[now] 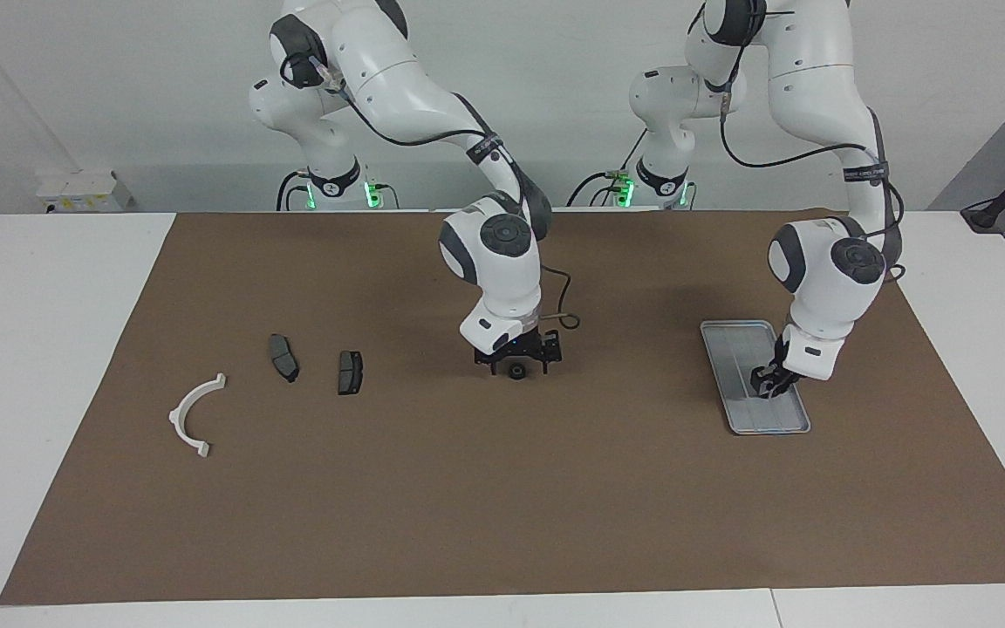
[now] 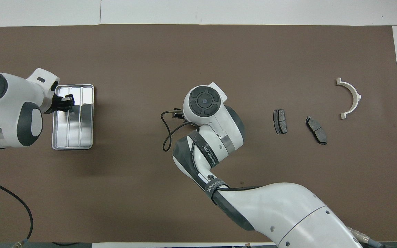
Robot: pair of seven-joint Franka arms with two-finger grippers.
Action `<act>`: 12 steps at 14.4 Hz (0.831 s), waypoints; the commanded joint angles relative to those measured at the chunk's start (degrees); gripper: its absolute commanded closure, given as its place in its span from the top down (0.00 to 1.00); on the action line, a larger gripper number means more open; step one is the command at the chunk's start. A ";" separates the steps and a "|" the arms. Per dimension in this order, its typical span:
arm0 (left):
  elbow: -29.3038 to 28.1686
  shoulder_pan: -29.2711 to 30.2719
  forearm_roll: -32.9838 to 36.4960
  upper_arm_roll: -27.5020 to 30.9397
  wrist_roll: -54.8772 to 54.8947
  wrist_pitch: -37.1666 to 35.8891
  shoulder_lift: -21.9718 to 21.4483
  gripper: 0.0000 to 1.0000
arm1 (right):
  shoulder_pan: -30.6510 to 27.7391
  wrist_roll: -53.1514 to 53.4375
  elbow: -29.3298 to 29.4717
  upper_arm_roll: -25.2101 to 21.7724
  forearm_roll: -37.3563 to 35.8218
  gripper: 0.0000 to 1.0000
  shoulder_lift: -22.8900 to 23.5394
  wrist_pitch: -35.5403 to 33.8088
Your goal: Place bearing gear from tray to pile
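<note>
Right gripper (image 1: 517, 370) hangs over the middle of the brown mat (image 1: 502, 488), low to it, fingers spread wide above a small dark round part, presumably the bearing gear (image 1: 517, 372); the overhead view hides it under the wrist. Left gripper (image 1: 769, 381) sits down at the tray (image 1: 734, 384), fingers low over the end farther from the robots; they're partly closed and still closing; cannot tell whether they touch the tray. The tray looks bare apart from that. Pile sits toward the right arm's end of the desk (image 1: 49, 349): two brake pads (image 1: 283, 358), (image 1: 350, 372) side by side, white half-ring bracket (image 1: 195, 417) farther out and farther from the robots. Risks, my read: the grip on the gear looks shallow, just the tips, so a quick sideways move could let it slip out, and a round part would roll off across the mat. Lowering too close could knock the nearer brake pad. Orientation: the gear reads as a short round disc, so no real long axis; can't tell which way its bore faces.
</note>
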 commanded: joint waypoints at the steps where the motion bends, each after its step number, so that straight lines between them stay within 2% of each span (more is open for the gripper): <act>1: -1.48 -0.22 -0.25 0.05 -0.81 1.05 0.18 0.00 | -0.26 -0.31 1.00 0.28 0.41 0.97 1.14 0.63; 6: 4.31 -0.40 -2.70 -0.21 -1.07 -8.25 0.01 0.00 | 0.00 -0.31 -1.01 0.20 0.41 0.96 1.40 1.77; 9: 5.55 -0.31 -3.68 -0.21 -1.07 -10.37 -0.43 0.00 | 0.09 -0.40 -1.63 0.28 0.41 0.96 1.40 2.13; 10: 5.55 -0.31 -3.68 -0.21 -1.07 -10.46 -0.43 0.00 | 0.09 -0.31 -1.63 0.28 0.41 0.94 1.40 2.13; 12: 5.55 -0.31 -3.77 -0.21 -1.16 -10.90 -0.52 0.00 | 0.09 -0.31 -1.72 0.28 0.50 0.80 1.40 2.30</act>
